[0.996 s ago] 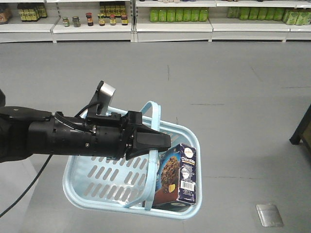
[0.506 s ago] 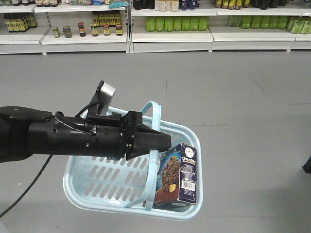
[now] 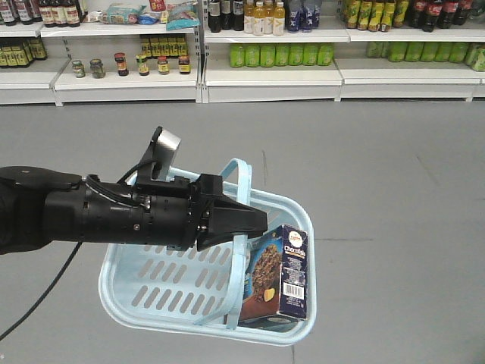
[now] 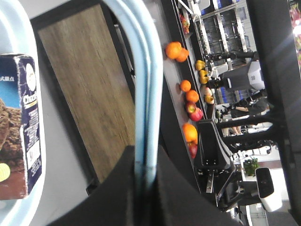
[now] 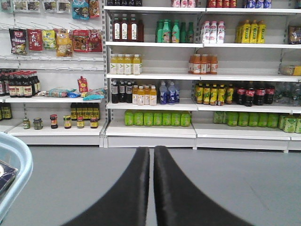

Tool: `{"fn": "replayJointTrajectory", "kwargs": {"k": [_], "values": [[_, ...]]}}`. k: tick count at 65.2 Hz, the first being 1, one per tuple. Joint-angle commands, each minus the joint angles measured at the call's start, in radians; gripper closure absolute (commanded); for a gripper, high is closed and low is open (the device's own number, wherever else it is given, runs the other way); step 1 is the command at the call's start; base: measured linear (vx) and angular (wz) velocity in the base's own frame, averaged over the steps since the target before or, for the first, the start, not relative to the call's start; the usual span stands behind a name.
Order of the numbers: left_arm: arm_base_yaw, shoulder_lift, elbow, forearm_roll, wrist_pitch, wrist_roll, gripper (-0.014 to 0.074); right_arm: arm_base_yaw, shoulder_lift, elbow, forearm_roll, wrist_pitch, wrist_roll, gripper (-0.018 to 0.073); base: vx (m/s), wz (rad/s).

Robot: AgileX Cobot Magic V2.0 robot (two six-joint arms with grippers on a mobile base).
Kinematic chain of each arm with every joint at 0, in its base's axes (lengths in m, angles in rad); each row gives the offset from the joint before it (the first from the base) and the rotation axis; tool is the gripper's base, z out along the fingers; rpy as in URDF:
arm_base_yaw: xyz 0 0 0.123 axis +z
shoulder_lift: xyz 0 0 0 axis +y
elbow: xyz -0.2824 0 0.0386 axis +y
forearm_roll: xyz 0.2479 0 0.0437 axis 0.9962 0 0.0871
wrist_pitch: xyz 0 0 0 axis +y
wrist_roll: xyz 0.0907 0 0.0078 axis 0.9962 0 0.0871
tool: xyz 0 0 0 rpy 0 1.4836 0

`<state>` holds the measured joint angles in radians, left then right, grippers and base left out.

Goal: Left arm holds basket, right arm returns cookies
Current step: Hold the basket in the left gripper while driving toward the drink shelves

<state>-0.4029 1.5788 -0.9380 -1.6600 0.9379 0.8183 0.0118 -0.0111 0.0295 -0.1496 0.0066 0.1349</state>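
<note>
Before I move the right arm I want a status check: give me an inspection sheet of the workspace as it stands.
Surface: grey floor, no table in view.
Job's things: basket hangs by its handle; cookies upright inside, beyond the handle.
Clutter: nothing seen.
Grippers: left gripper jaws shut on handle; right gripper jaws shut, empty, facing shelves.
Cables: black cable droops from left arm, clear of basket.
Surroundings: stocked shelves ahead; fruit display in left wrist view.
</note>
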Motion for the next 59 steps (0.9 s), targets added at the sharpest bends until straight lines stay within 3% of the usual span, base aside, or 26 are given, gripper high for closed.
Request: {"fn": "replayJointTrajectory", "kwargs": {"k": [1, 59], "values": [[-0.004, -0.050, -0.027, -0.118, 0.054, 0.014, 0.0602, -0.001, -0.013, 0.017, -0.006, -0.076, -0.003, 0.0570, 0.51, 0.06], [-0.004, -0.050, -0.027, -0.119, 0.054, 0.014, 0.0602, -0.001, -0.013, 0.017, -0.006, -0.076, -0.003, 0.0570, 0.49, 0.01]]}}
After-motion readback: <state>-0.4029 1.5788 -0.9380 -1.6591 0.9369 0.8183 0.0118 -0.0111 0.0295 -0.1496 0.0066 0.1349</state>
